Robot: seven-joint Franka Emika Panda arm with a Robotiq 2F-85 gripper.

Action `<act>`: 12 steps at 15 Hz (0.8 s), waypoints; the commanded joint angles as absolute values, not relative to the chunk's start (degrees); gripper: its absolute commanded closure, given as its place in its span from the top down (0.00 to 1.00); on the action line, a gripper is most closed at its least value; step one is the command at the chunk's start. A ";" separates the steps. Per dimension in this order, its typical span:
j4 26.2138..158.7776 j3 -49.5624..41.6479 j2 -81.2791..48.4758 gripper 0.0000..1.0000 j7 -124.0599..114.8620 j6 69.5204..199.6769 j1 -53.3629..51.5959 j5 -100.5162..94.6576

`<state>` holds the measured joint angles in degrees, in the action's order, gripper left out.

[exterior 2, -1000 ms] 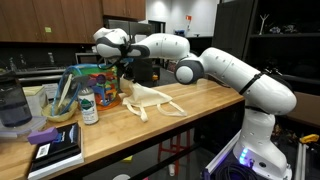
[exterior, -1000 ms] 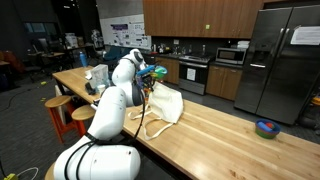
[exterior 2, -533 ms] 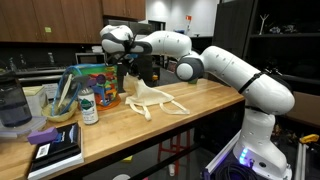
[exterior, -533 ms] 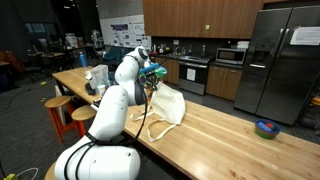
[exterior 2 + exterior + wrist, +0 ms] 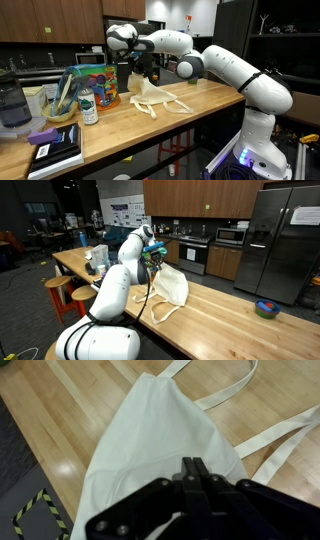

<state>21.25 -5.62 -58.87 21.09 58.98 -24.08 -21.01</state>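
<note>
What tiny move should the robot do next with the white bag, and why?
I'd guess a small lift straight up. The gripper is shut on the cloth of the white bag, and that end is raised. The rest of the bag and its straps lie on the wooden counter, so pulling sideways now might drag them.

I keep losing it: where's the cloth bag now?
The cream tote bag lies on the wooden counter in both exterior views, one end pinched in the shut jaws, beside the clutter of bottles.
</note>
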 commanded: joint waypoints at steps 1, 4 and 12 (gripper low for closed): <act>22.89 -4.99 -56.61 0.01 18.98 56.79 -22.56 -19.02; 22.44 -3.54 -55.72 0.01 17.86 55.33 -20.96 -15.97; 22.29 3.39 -50.72 0.01 13.66 52.19 -16.95 -3.24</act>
